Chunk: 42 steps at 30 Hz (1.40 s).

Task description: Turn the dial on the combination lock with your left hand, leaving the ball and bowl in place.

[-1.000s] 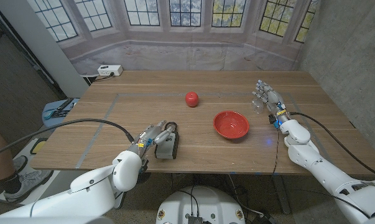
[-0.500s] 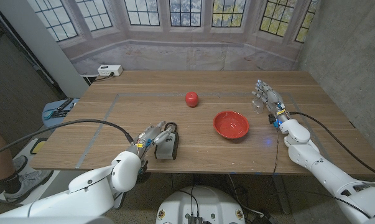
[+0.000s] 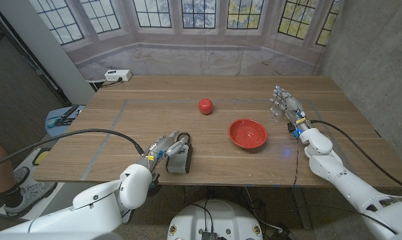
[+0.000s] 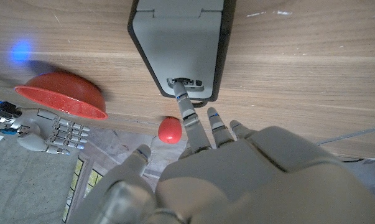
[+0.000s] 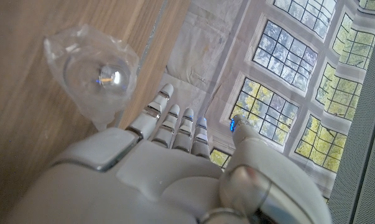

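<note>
The grey combination lock (image 3: 179, 159) lies near the table's front edge, its shackle pointing away from me. My left hand (image 3: 159, 151) is at its left side. In the left wrist view one extended fingertip (image 4: 180, 92) touches the dial row on the lock (image 4: 178, 37), while the other fingers stay off it and grip nothing. The red ball (image 3: 205, 105) sits mid-table, and the red bowl (image 3: 247, 133) stands to its right, nearer me. My right hand (image 3: 285, 104) stands at the right side of the table with fingers spread, holding nothing.
A small clear plastic object (image 3: 275, 114) lies just beside my right hand and shows up close in the right wrist view (image 5: 95, 73). A white power strip (image 3: 117, 75) lies at the table's far left corner. A person's leg (image 3: 1, 175) is at the left edge.
The left hand has crept slightly closer against the lock. Ball, bowl and right hand have not moved.
</note>
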Each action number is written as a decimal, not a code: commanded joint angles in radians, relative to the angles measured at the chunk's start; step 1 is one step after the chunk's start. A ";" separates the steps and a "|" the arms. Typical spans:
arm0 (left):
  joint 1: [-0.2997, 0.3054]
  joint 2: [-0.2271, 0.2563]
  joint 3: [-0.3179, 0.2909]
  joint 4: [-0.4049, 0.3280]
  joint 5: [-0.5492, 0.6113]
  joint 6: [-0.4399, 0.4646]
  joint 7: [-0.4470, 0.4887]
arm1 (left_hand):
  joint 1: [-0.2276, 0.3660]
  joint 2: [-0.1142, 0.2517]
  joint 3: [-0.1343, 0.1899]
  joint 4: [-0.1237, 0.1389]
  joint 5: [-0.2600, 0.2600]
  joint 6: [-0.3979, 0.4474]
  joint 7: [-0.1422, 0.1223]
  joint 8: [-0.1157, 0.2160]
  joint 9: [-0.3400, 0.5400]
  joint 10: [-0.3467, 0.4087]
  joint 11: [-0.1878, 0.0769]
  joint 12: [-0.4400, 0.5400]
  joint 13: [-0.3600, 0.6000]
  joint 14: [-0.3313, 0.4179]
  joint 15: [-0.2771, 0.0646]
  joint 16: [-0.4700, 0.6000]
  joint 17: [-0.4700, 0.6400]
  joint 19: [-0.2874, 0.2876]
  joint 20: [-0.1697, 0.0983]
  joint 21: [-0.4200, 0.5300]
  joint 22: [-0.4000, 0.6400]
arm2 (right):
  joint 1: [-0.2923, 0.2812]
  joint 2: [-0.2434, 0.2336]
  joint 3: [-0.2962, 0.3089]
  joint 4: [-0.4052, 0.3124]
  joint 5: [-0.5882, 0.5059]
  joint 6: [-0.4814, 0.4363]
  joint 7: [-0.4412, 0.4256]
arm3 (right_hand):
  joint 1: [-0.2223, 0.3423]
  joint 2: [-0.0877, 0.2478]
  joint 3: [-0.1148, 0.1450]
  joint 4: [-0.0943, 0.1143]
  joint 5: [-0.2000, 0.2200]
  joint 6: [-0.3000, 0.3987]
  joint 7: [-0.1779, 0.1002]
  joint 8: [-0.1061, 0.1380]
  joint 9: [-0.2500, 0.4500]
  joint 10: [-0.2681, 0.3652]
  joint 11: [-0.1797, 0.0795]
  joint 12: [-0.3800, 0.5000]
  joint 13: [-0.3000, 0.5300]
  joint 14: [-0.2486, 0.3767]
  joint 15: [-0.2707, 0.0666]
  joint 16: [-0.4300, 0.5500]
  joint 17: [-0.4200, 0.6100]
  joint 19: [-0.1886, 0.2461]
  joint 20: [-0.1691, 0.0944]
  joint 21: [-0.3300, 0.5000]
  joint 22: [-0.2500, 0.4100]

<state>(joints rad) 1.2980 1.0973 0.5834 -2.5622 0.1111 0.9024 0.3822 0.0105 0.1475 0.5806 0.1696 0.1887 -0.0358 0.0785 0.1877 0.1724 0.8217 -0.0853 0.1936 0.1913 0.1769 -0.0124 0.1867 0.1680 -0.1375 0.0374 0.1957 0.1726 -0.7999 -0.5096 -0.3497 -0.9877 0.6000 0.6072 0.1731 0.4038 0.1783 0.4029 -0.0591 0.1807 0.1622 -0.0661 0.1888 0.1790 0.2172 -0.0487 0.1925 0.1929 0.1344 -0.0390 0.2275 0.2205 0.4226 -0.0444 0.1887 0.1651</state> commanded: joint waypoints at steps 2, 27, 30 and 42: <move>0.018 -0.003 0.000 -0.015 0.015 -0.004 0.021 | 0.005 -0.005 -0.001 0.001 0.007 0.005 0.004 -0.003 0.002 0.004 -0.001 0.000 -0.001 0.010 -0.004 -0.001 0.001 0.002 0.000 0.000 0.002 | -0.017 -0.007 0.006 -0.021 0.004 0.005 -0.003 | -0.005 0.001 0.002 0.000 -0.006 0.000 0.004 0.001 0.004 -0.002 0.001 0.004 0.002 -0.004 -0.047 0.008 0.004 0.008 -0.037 0.005 0.005; 0.052 0.010 -0.033 -0.016 0.009 -0.038 0.035 | 0.006 -0.005 -0.002 0.000 0.007 0.005 0.004 -0.004 0.002 -0.001 -0.001 -0.003 -0.001 0.010 -0.002 -0.002 0.001 0.004 0.003 0.000 0.002 | -0.047 -0.017 0.010 -0.062 -0.002 -0.003 -0.028 | -0.005 0.000 0.003 0.000 -0.006 0.001 0.004 0.001 0.004 -0.003 0.002 0.004 0.002 -0.003 -0.045 0.009 0.004 0.008 -0.034 0.005 0.005; 0.045 0.014 -0.032 -0.016 0.022 -0.045 0.035 | 0.006 -0.005 -0.002 0.000 0.007 0.004 0.004 -0.004 0.002 -0.005 -0.001 -0.004 -0.001 0.010 -0.003 -0.002 0.001 0.008 0.002 0.002 0.002 | -0.045 -0.017 0.010 -0.065 -0.004 -0.004 -0.030 | -0.005 0.000 0.003 0.000 -0.006 0.001 0.004 0.001 0.004 -0.002 0.002 0.004 0.002 -0.004 -0.045 0.008 0.004 0.008 -0.034 0.005 0.005; 0.047 0.026 -0.060 -0.012 0.036 -0.073 0.031 | 0.008 -0.005 -0.001 -0.002 0.007 0.010 0.002 -0.002 0.002 -0.018 0.001 -0.007 -0.001 0.009 0.001 -0.002 0.001 0.013 0.001 0.003 0.002 | -0.045 -0.019 0.008 -0.074 -0.012 -0.010 -0.040 | -0.005 0.001 0.003 0.000 -0.006 0.001 0.004 0.001 0.004 -0.003 0.001 0.004 0.002 -0.004 -0.047 0.008 0.004 0.007 -0.034 0.004 0.005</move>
<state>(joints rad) 1.3444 1.1126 0.5437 -2.5779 0.1319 0.8514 0.4165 0.0105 0.1475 0.5806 0.1697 0.1887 -0.0358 0.0784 0.1877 0.1724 0.8069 -0.0821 0.1884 0.1906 0.1769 -0.0125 0.1867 0.1681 -0.1266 0.0411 0.1957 0.1726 -0.8428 -0.5262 -0.3407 -1.0516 0.5942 0.6033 0.1427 0.4038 0.1784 0.4029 -0.0592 0.1807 0.1623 -0.0661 0.1888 0.1790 0.2172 -0.0487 0.1925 0.1929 0.1344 -0.0390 0.2275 0.2204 0.4226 -0.0445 0.1888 0.1651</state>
